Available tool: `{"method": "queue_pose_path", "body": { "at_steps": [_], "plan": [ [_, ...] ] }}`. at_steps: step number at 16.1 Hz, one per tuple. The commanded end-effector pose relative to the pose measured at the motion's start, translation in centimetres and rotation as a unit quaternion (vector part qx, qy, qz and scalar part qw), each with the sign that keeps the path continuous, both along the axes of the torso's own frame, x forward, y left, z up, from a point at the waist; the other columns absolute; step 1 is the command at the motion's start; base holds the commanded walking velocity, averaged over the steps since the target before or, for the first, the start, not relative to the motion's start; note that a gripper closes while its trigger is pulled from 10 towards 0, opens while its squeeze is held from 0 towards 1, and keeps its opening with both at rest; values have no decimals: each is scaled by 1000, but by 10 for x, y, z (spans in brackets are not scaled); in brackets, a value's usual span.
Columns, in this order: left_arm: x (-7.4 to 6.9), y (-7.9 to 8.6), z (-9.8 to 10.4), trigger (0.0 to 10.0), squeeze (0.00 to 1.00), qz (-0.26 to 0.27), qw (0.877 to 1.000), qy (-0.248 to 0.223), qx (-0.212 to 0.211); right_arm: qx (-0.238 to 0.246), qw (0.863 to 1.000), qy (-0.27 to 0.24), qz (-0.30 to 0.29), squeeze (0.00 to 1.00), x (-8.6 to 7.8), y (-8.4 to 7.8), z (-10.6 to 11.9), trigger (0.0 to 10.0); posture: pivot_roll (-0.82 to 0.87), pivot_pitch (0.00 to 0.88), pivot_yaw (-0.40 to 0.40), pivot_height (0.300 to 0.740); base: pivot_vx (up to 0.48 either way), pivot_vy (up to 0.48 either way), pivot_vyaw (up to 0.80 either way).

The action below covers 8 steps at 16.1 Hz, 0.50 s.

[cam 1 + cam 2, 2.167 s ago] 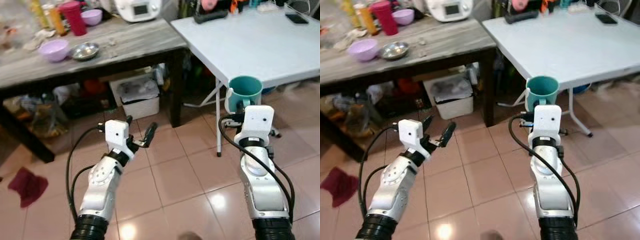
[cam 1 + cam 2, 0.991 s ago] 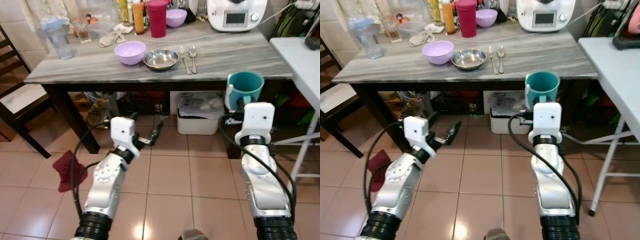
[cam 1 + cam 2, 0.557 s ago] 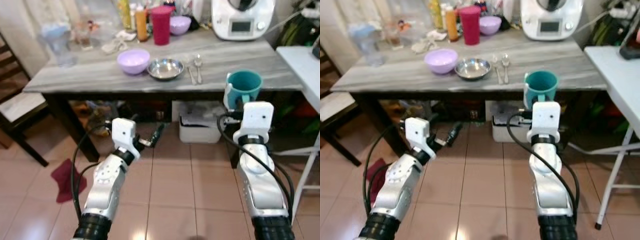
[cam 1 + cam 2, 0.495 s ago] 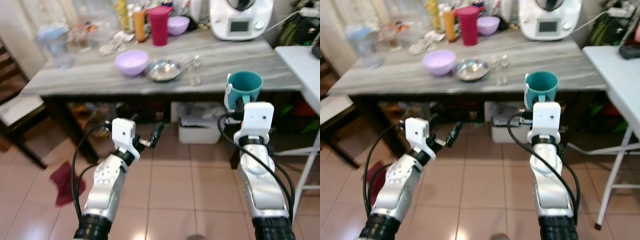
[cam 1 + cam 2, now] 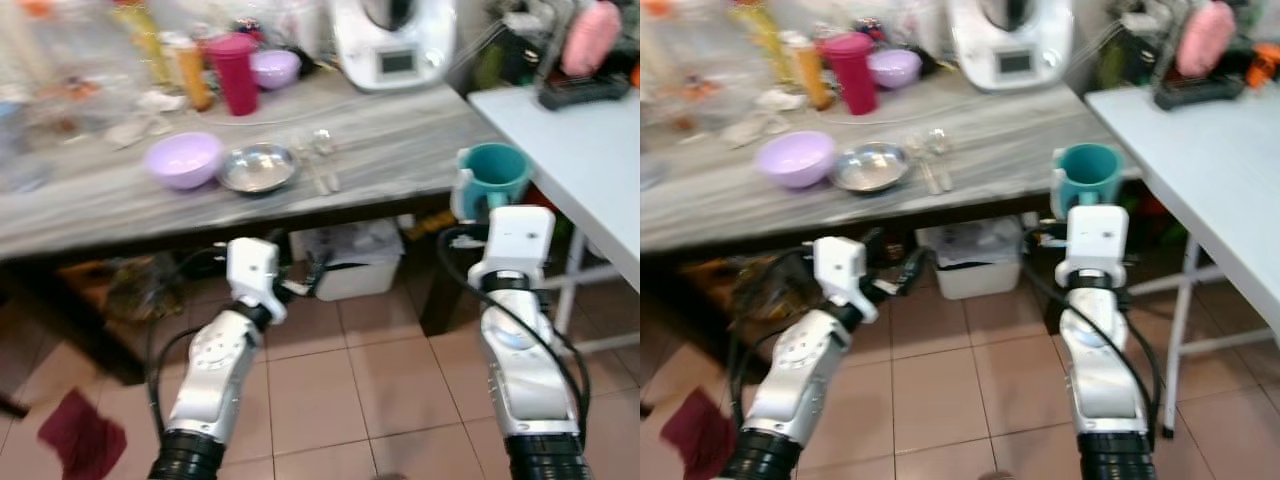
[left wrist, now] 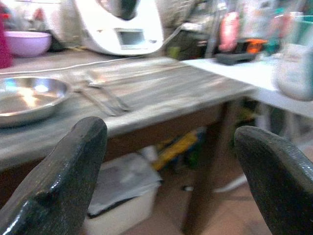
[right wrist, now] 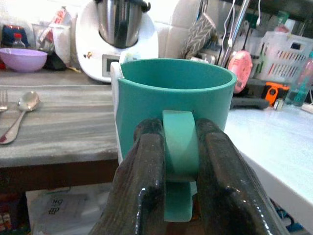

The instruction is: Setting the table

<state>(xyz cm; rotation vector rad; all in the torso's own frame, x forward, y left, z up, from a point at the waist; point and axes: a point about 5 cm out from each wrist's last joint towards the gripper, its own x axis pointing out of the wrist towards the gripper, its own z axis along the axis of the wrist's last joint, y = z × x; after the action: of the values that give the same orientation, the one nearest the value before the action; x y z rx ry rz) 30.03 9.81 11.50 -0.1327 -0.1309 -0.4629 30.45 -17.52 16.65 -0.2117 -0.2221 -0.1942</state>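
Nearest the camera, both arms reach forward above the tiled floor (image 5: pixel 390 380). The right gripper (image 7: pixel 178 161) carries a teal mug (image 5: pixel 492 177) upright; its fingers (image 7: pixel 144 166) pinch the mug's handle from both sides. The mug hangs in the air off the near corner of the grey surface (image 5: pixel 400 160), resting on nothing. The left gripper (image 5: pixel 300 280) is empty, its fingers (image 6: pixel 63 166) spread wide, held low in front of the same surface.

Below the grey surface stands a white bin (image 5: pixel 350 255). On top, from nearer to farther, lie a steel bowl (image 5: pixel 258 168) beside a lilac bowl (image 5: pixel 184 160), a fork and spoon (image 5: pixel 322 165) just beside the steel bowl, then a red cup (image 5: pixel 234 72), a second lilac bowl (image 5: pixel 275 68) and a white appliance (image 5: pixel 392 40).

To the right, a white surface (image 5: pixel 1200 150) shows no place setting. Judged from this, the task is at an early stage: one mug in hand, bowls and cutlery untouched.
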Motion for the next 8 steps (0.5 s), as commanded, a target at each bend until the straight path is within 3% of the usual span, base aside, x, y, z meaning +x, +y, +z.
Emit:
{"method": "queue_pose_path", "body": {
  "at_steps": [1,5,8],
  "plan": [
    [2,6,10,10000,0,32,999,-28,11,-4,1000,-21,-3,0,-2,-5,9,10000,-285,76,70,740,285,0,0],
    [-2,54,11,10000,0,146,987,-41,53,-4,1000,-14,17,0,-7,-2,4,10000,-263,76,70,740,0,0,0],
    [-14,76,2,10000,0,202,974,-31,95,-11,999,-11,45,0,-10,7,2,10000,-244,82,69,740,0,0,0]
  ]
}}
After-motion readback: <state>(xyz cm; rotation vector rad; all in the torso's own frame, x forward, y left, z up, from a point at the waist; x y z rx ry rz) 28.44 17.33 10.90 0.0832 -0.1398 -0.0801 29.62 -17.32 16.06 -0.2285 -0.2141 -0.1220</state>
